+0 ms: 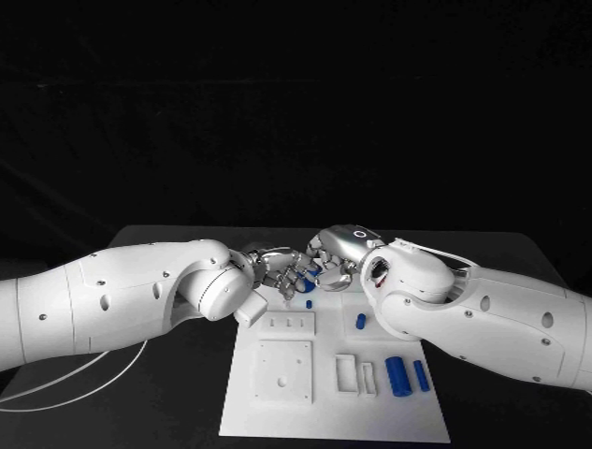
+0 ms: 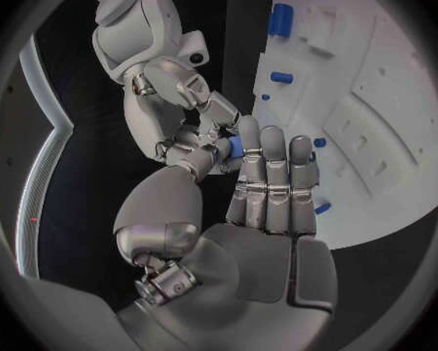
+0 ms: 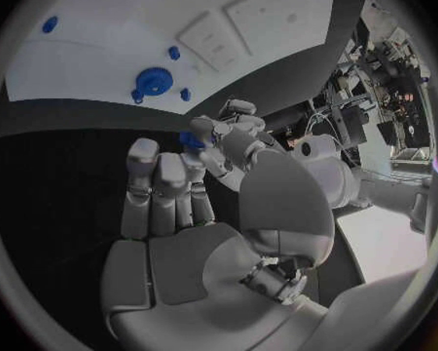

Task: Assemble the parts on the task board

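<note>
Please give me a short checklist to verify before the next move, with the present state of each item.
1. Small blue part sits between the fingertips of the left hand and the right hand: ok.
2. Which hand alone bears it: cannot tell.
3. Both hands are above the far end of the task board: ok.
4. The two blue cylinders lie apart from the hands on the board's near right: ok.
5. Target seat for the held part: cannot tell.

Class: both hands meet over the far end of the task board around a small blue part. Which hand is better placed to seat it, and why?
Hard to call. The left hand and right hand both touch the blue part; which holds it is unclear.
</note>
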`<state>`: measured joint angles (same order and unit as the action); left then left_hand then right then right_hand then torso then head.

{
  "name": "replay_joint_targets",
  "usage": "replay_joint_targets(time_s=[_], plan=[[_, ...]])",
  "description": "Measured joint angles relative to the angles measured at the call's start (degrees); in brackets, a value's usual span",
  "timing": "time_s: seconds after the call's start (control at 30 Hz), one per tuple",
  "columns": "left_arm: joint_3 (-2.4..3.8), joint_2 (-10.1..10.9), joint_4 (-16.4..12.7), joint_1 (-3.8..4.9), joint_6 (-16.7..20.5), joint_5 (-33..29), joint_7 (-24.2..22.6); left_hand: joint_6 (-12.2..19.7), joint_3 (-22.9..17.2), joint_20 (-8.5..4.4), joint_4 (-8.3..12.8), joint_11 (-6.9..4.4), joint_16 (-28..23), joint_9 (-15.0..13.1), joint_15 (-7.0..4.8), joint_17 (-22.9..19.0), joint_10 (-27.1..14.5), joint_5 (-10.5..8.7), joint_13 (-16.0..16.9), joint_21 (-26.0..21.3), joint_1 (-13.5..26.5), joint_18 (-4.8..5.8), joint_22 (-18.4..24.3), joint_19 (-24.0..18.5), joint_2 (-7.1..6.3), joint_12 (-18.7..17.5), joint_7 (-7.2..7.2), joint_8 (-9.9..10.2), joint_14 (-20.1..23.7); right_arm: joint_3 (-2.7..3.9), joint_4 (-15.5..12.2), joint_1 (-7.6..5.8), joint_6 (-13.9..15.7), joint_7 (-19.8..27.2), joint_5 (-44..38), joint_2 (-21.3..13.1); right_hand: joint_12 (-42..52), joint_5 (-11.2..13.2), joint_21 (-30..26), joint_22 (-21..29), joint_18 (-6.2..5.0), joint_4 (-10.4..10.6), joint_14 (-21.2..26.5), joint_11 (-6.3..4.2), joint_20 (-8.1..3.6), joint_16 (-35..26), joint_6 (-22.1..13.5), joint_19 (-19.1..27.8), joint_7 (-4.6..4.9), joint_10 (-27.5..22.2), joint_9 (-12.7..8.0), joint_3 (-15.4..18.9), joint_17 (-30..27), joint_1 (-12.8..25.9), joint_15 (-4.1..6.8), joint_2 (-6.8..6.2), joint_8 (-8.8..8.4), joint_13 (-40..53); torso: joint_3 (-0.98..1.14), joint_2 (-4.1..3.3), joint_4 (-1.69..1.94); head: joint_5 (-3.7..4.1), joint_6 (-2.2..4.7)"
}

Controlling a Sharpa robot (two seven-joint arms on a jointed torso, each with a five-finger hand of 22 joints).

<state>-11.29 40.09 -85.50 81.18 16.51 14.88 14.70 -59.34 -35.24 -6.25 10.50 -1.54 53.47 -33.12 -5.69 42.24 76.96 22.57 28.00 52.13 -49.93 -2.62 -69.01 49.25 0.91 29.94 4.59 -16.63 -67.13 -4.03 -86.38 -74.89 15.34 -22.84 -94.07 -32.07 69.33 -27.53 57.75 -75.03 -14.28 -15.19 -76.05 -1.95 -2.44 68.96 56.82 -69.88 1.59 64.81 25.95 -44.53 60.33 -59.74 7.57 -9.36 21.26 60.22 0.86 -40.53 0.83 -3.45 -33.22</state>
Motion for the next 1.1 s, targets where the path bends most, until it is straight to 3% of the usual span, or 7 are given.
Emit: replay_joint_targets(time_s=[0.33, 0.5, 0.7, 0.73, 0.8, 0.9, 1.1], plan=[[0.01, 0.12, -0.07, -0.01, -0.04, 0.00, -0.28, -0.32, -1.73, 0.00, 0.26, 0.03, -0.24, -0.12, 0.10, -0.44, 0.03, -0.44, -0.68, 0.00, 0.62, 0.00, 0.00, 0.00, 0.63, -1.37, 0.49, -0.06, 0.09, 0.02, 0.21, -0.01, -0.08, 0.27, 0.30, -0.03, -0.33, 0.94, 0.00, 0.00, -0.02, 0.35, 0.00, 0.00, 0.00, 0.00, 0.00, 0.00, 0.00, 0.00, 0.00, -0.14, -0.31, 0.10, 0.00, 0.09, -0.01, 0.19, -0.03, 0.01, 0.01, 0.05, 0.07], [0.00, 0.28, -0.08, -0.02, -0.03, 0.00, -0.59, -0.33, -1.84, 0.00, 0.37, -0.09, -0.46, -1.02, 0.21, -0.52, 0.32, 0.27, -0.83, 0.00, 1.36, 0.00, 0.05, 0.00, 1.38, -1.49, 0.49, -0.53, 0.17, 0.00, 0.57, -0.01, 0.22, 1.04, 1.27, -0.16, -1.53, 3.29, -0.35, 0.00, -0.35, 2.00, 0.00, 0.58, 0.02, -0.39, 0.10, 0.02, -0.10, -0.58, -0.23, -0.32, -0.56, 1.13, 0.00, -1.15, -1.29, 0.01, -0.04, 0.00, 0.02, 0.06, 0.11], [0.04, 0.40, -0.20, 0.01, -0.08, -0.02, -1.11, -0.33, -2.42, 0.00, 0.97, -0.09, -0.46, -1.02, 0.29, -0.52, 0.34, 0.29, -0.86, 0.00, 1.43, 0.00, 0.05, 0.00, 1.45, -1.77, 0.49, -0.64, 0.09, -0.12, 0.76, 0.05, 1.69, 3.23, 3.98, -1.06, -2.41, 6.92, -0.41, 0.00, -0.36, 3.36, 0.39, 1.18, 0.10, -0.57, -1.87, 0.10, 1.88, -1.18, -1.14, 0.68, -0.57, 0.93, -0.39, -3.01, -2.82, -0.60, -0.06, -0.03, 0.03, 0.00, 0.14], [0.06, 0.42, -0.20, 0.02, -0.09, -0.02, -1.17, -0.33, -2.46, 0.00, 1.01, -0.09, -0.46, -1.05, 0.29, -0.56, 0.34, 0.29, -0.89, 0.00, 1.43, 0.00, 0.05, 0.00, 1.45, -1.77, 0.49, -0.65, 0.09, -0.13, 0.79, 0.06, 1.90, 3.54, 4.35, -1.24, -2.90, 8.73, -0.72, 0.00, -0.34, 3.65, 0.80, 1.67, 0.32, -0.92, -2.75, 0.35, 2.87, -1.72, -1.44, 1.19, -0.63, 1.28, -0.80, -3.88, -3.69, -0.76, -0.06, -0.03, 0.04, -0.01, 0.14], [0.07, 0.57, -0.18, 0.04, -0.33, -0.02, -1.38, -0.35, -2.77, 0.00, 1.33, -0.07, -0.45, -0.97, 0.30, -0.59, 0.36, 0.29, -0.94, 0.00, 1.45, 0.00, 0.05, 0.00, 1.46, -1.78, 0.51, -0.85, 0.09, -0.14, 1.02, 0.10, 2.90, 5.02, 5.94, -2.15, -4.45, 15.80, -2.04, 0.00, 0.55, 4.47, 2.43, 3.31, 0.56, -1.89, -5.14, 1.91, 5.33, -3.93, -2.20, 2.57, -0.84, 1.36, -2.43, -5.07, -5.71, -1.46, -0.06, -0.03, 0.06, -0.02, 0.15], [0.15, 0.69, -0.20, 0.04, -1.22, 0.00, -1.77, -0.54, -3.07, 0.00, 1.64, -0.11, -0.46, -1.11, 0.30, -0.58, 0.94, 0.30, -1.02, 0.00, 1.59, -0.01, 0.05, 0.00, 1.61, -2.05, 0.70, -0.85, 0.09, -0.14, 1.10, 0.11, 4.33, 8.14, 8.70, -3.12, -4.64, 16.89, -2.57, 0.00, 1.04, 4.77, 3.10, 4.03, 0.44, -1.89, -5.73, 2.65, 5.93, -4.64, -2.41, 2.88, -0.84, 0.50, -3.09, -5.61, -6.09, -1.87, -0.07, -0.03, 0.09, -0.03, 0.24], [0.15, 1.76, 0.03, 0.05, -4.06, 0.23, -2.15, -0.55, -3.27, 0.00, 2.23, -0.10, -0.46, -1.52, 0.31, -0.58, 0.94, 0.57, -1.08, 0.00, 1.59, -0.01, 0.10, 0.00, 1.61, -2.05, 0.70, -0.83, 0.08, -0.14, 1.60, 0.12, 5.57, 15.19, 14.12, -5.18, -4.63, 17.54, -2.80, 0.00, 1.12, 4.01, 3.41, 4.20, 0.48, -1.89, -6.43, 3.20, 6.19, -5.24, -2.41, 4.42, -0.72, -1.40, -3.39, -3.88, -6.09, -2.18, -0.09, -0.03, 0.03, -0.13, 0.32]])
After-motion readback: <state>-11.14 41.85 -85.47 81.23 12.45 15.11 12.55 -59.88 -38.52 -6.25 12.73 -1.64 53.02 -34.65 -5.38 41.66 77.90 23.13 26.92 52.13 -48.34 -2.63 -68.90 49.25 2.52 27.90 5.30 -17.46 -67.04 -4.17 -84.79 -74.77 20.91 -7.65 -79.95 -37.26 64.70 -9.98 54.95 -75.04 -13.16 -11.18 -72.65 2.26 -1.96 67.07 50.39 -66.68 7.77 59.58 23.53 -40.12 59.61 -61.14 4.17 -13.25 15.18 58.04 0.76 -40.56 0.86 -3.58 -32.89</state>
